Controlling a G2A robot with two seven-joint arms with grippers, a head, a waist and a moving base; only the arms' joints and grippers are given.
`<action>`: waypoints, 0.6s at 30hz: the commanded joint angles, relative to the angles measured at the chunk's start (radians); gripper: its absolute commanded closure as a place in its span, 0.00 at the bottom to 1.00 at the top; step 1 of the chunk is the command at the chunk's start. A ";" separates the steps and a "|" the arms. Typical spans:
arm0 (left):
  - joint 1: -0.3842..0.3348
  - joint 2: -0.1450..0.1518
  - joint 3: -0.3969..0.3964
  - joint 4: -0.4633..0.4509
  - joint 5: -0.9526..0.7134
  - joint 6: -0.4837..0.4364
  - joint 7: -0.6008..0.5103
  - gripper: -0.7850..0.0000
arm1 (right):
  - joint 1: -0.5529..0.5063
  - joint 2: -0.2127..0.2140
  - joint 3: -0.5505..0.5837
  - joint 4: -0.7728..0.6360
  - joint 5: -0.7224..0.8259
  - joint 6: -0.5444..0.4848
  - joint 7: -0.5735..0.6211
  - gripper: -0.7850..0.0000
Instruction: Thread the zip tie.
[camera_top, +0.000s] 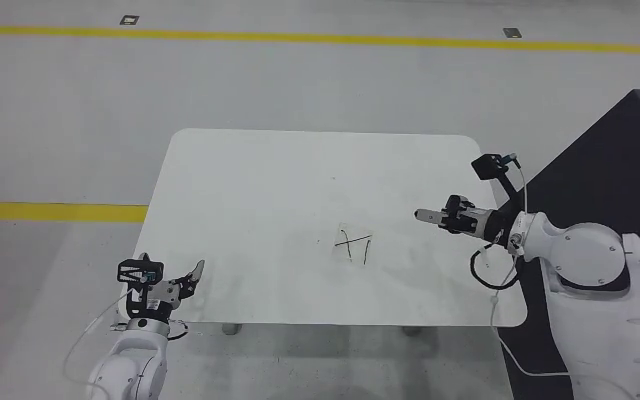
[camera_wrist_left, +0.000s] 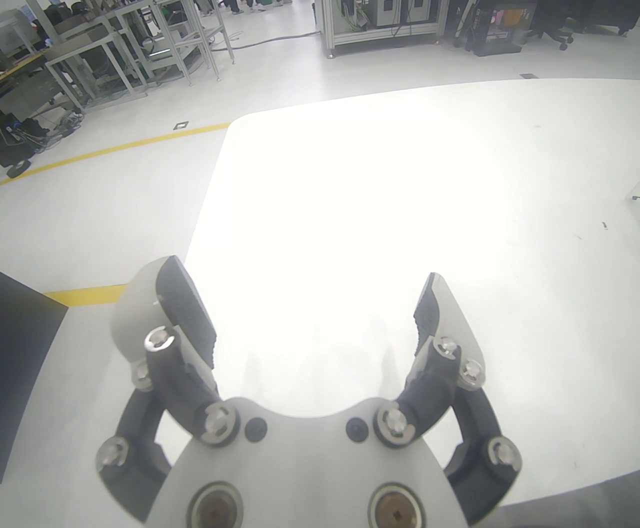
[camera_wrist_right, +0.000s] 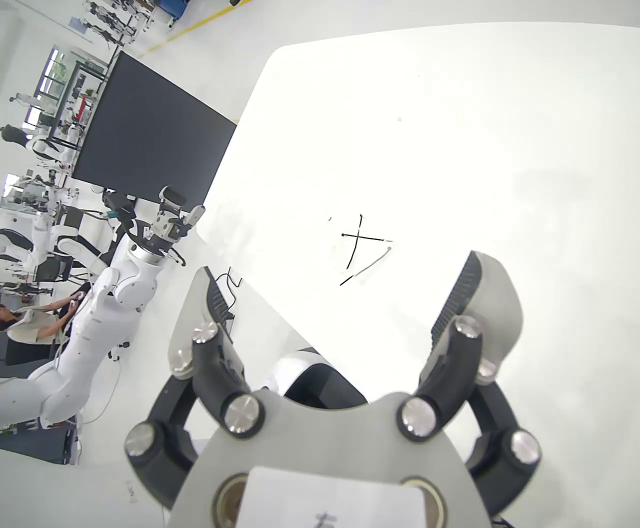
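Observation:
A few thin black zip ties lie crossed over one another on the white table, a little right of its middle. In the right wrist view the zip ties lie flat on the table beyond my right gripper, which is open and holds nothing. From above, the right gripper hovers over the table's right side, a short way from the ties and pointing at them. My left gripper is at the table's front left corner, far from the ties. The left gripper is open and holds nothing.
A dark panel stands just off the table's right edge. Yellow floor lines run behind and to the left of the table. The bare tabletop stretches ahead of the left gripper. The left arm shows beyond the table's edge.

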 joint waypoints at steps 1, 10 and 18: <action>0.000 0.000 0.000 0.000 0.000 0.000 0.000 0.00 | 0.000 0.000 0.000 0.000 0.000 0.000 0.002 0.00; 0.000 0.000 0.000 0.000 0.000 0.000 0.000 0.00 | 0.000 0.000 0.000 0.000 0.000 0.000 0.002 0.00; 0.000 0.000 0.000 0.000 0.000 0.000 0.000 0.00 | 0.042 0.001 -0.066 0.015 0.143 0.035 0.130 0.00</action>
